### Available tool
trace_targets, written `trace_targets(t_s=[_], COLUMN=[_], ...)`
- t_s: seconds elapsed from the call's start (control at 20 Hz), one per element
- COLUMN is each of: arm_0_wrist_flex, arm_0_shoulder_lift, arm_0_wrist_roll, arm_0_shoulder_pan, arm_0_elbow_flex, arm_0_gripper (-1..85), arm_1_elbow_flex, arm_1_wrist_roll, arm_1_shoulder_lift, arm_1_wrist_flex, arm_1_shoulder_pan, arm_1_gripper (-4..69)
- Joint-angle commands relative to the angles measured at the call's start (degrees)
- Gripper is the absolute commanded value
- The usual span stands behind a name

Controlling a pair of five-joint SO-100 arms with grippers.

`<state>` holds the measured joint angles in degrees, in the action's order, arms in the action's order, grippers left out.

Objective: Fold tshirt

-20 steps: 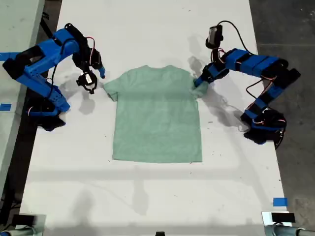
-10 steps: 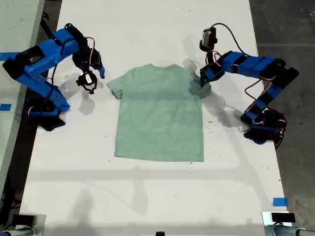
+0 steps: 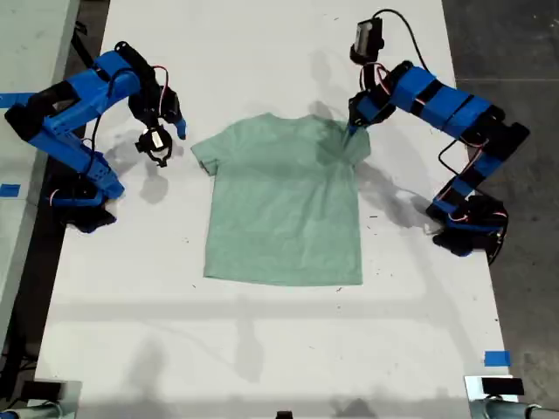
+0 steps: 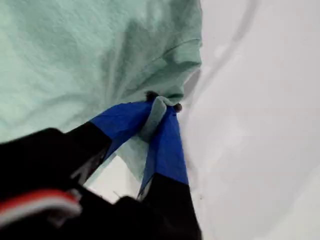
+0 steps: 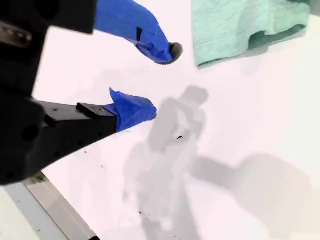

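Note:
The pale mint-green tshirt (image 3: 279, 209) lies flat on the white table (image 3: 262, 349), collar toward the far end. My first gripper (image 3: 353, 131) is shut on the sleeve at the exterior view's right, holding it bunched and lifted over the shoulder. In the first wrist view the blue fingertips (image 4: 167, 135) of my first gripper (image 4: 161, 106) pinch a fold of the tshirt (image 4: 90, 50). My second gripper (image 3: 164, 141) hangs open just off the other sleeve, at the exterior view's left. Nothing lies between the jaws of my second gripper (image 5: 162, 82), and the tshirt sleeve hem (image 5: 235, 25) lies beyond them.
Both arm bases stand at the table's sides, base (image 3: 83, 196) at the exterior view's left and base (image 3: 467, 227) at its right. Blue tape marks (image 3: 496, 358) sit near the front right edge. Dark floor (image 3: 515, 52) runs along the right, and a second surface (image 3: 26, 52) along the left.
My first gripper, shut on the sleeve, has risen and moved toward the far end, drawing the sleeve in over the shoulder. The shirt slid slightly toward the exterior view's right. The second arm stayed still.

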<state>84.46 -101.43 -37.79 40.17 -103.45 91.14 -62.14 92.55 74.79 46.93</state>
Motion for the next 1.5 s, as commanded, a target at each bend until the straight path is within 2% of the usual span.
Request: trace_targets(t_s=[0.0,0.15,0.35,0.55,0.7,0.8,0.9,1.25,1.45], arm_0_wrist_flex=[-0.3,-0.4,-0.4,-1.2,-1.7,-1.8,-1.6,-2.1,-2.5], arm_0_shoulder_lift=[-0.2,-0.1,-0.1,0.3,0.6,0.6,0.6,1.1,1.5], arm_0_wrist_roll=[-0.2,-0.2,-0.1,0.1,0.2,0.3,0.4,0.7,1.0], arm_0_shoulder_pan=[-1.1,-1.4,-1.8,-1.9,-2.1,-2.2,-2.4,-2.6,-3.1], arm_0_elbow_flex=[3.7,3.7,3.6,3.4,3.6,3.6,3.6,3.5,3.7], arm_0_gripper=[12.5,12.4,12.7,13.5,14.1,14.1,14.2,15.5,17.2], arm_1_elbow_flex=[-13.1,-26.4,-38.2,-42.5,-42.8,-43.4,-44.2,-46.3,-44.3], arm_1_wrist_roll=[5.4,11.3,16.7,22.3,25.0,25.9,25.4,25.4,24.3], arm_1_shoulder_lift=[-1.5,-11.7,-25.1,-33.7,-39.6,-42.5,-43.5,-32.2,-20.0], arm_1_wrist_flex=[2.8,4.7,3.1,-3.4,-10.9,-14.0,-14.7,-1.1,3.1], arm_1_shoulder_pan=[-4.5,-10.9,-16.4,-20.5,-22.5,-22.8,-23.2,-22.1,-20.9], arm_1_gripper=[-1.9,-1.9,-2.0,-2.1,-0.7,15.5,26.0,17.9,19.3])
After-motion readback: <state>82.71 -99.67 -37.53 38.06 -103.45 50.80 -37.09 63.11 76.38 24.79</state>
